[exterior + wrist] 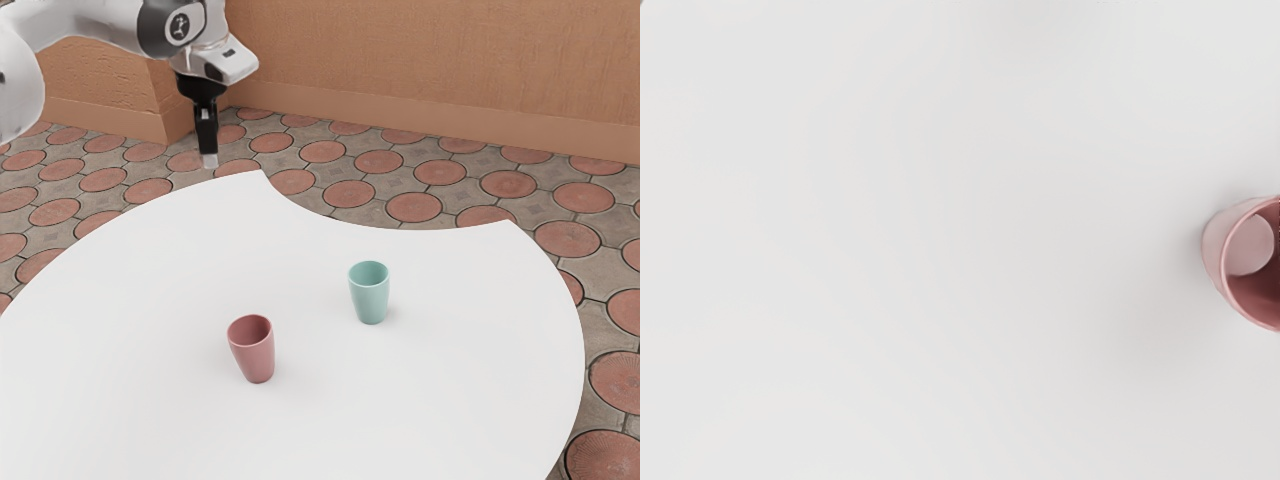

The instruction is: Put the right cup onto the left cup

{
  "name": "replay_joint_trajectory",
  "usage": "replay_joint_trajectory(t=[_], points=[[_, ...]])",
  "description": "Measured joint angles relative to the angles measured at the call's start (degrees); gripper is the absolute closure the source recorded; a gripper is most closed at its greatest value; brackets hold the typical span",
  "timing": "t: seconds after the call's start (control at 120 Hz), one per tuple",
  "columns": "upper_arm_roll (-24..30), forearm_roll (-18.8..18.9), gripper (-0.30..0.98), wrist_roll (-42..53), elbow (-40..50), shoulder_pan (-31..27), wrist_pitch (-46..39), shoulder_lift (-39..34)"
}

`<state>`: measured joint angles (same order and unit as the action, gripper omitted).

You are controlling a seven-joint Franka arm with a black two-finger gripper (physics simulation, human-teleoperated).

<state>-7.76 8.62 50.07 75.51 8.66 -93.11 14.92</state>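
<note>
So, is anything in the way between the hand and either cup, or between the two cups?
Nothing visible is: not between the raised hand and the pink cup or green cup, nor between those cups, where white tabletop runs.

Smooth, matt white bench (150, 300), smooth pink cup (256, 358) and green cup (370, 301) on it, plastic-looking with a faint sheen, rough plaster-like wall (420, 55) beyond the bench, rough stone-like floor (440, 172) below it

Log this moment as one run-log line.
pink cup: upright on table | teal cup: upright, apart from pink | gripper: raised, empty, clear of both | stacking: not done
</note>
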Motion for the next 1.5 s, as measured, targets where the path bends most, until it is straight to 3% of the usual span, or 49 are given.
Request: replay_joint_trajectory(t=[0.183,0.508,0.717,1.008,1.142,1.333,1.5], points=[[0.03,-3.82,0.0,0.82,0.75,2.05,-4.6,5.35],[0.27,-6.25,0.0,1.56,-1.88,6.86,-13.56,16.19],[0.48,-6.75,0.0,1.77,-8.28,8.33,-17.39,23.26],[1.53,-7.3,0.0,1.92,-9.13,9.01,-22.14,27.73],[1.4,-10.37,0.01,1.46,-8.91,8.75,-23.19,28.13],[1.88,-12.69,0.13,0.55,-9.0,8.4,-23.83,29.63],[2.07,-13.19,0.47,-0.07,-8.99,7.86,-24.25,30.28]])
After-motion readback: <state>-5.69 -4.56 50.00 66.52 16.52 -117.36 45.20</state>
